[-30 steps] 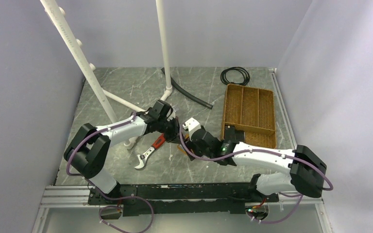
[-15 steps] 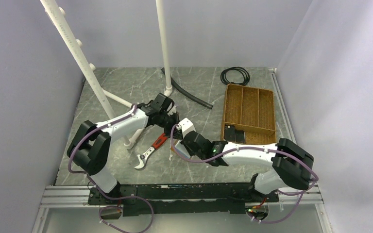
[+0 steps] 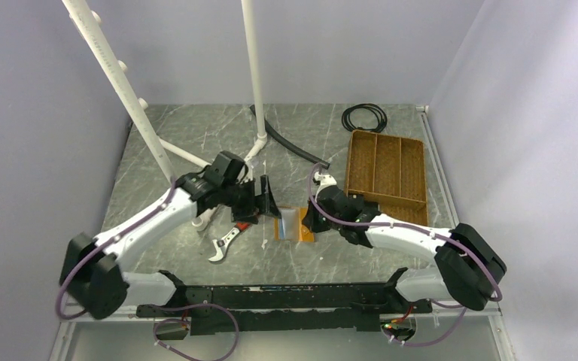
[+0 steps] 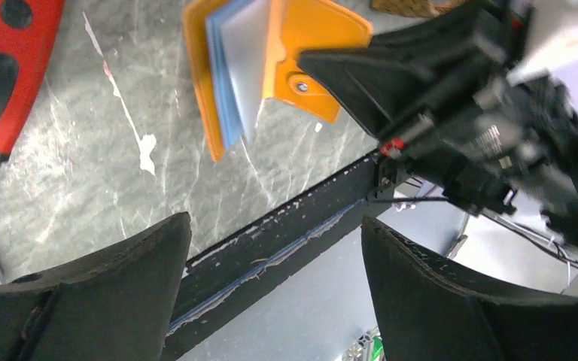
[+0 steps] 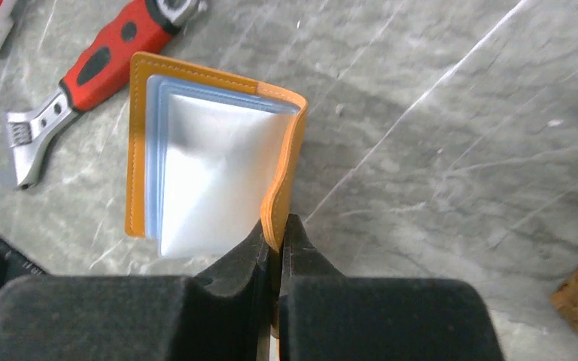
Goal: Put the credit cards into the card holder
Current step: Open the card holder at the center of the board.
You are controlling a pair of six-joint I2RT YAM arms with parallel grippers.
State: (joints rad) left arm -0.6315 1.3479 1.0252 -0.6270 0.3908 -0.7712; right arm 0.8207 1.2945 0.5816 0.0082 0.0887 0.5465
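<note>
**Top external view.** A small orange-tan leather folding card holder (image 3: 292, 224) is seen held open over the grey marbled worktop (image 3: 196, 135), about midway along the near edge. Its opened spread runs roughly parallel to that edge. The right end effector (image 3: 310, 219) is set against the holder's right side, so the right arm is judged the nearer. The left end effector (image 3: 262, 197) stands just beside the holder, on its left and farther from the near edge. A red-handled adjustable wrench (image 3: 229, 233) lies left of the holder. A brown woven divided tray (image 3: 387, 162) stands by the right edge. The credit cards cannot be made out here.

**Left wrist view.** The left end effector (image 4: 275, 226) is shown with its fingers wide apart and nothing between them. The holder (image 4: 233, 68) lies ahead of it.

**Right wrist view.** The right end effector (image 5: 275, 233) is shown pressed together on the orange cover edge. The bluish inner sleeves (image 5: 211, 165) are fanned open beyond it.

**Against a second ago.** The left fingers were then together and the right apart, and only a sliver of the holder showed between the two arms. It is now held open.
</note>
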